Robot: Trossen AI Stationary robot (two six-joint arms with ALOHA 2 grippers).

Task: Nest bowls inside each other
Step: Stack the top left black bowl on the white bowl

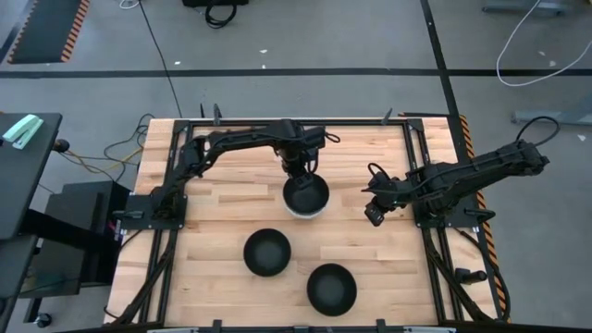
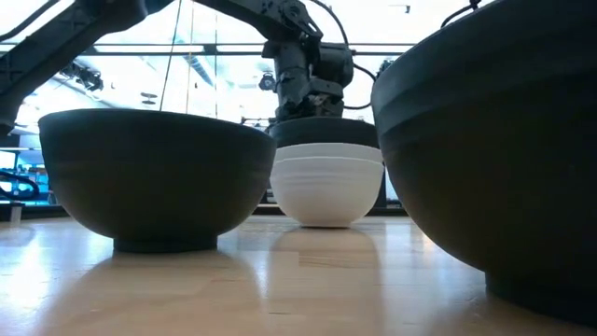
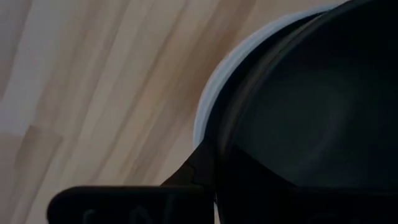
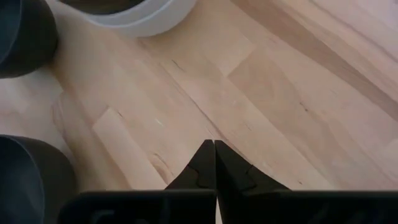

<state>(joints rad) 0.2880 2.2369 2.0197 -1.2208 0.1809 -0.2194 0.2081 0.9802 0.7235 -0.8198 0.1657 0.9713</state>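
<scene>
2 loose black bowls (image 1: 267,252) – glossy | L jaws grip nested black bowl (image 1: 305,193) in white | R jaws – closed, empty

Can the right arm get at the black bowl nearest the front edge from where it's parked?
Probably yes: the right gripper, shut, hangs over bare table, and nothing stands between it and that black bowl.

high: overhead, straight down, whole table (image 1: 231,222) and both arms | low: table-top level, close behind two black bowls, facing the white stack (image 2: 326,187) | left wrist: pressed close to that stack's rim | right wrist: angled down at bare wood, stack at its edge
</scene>
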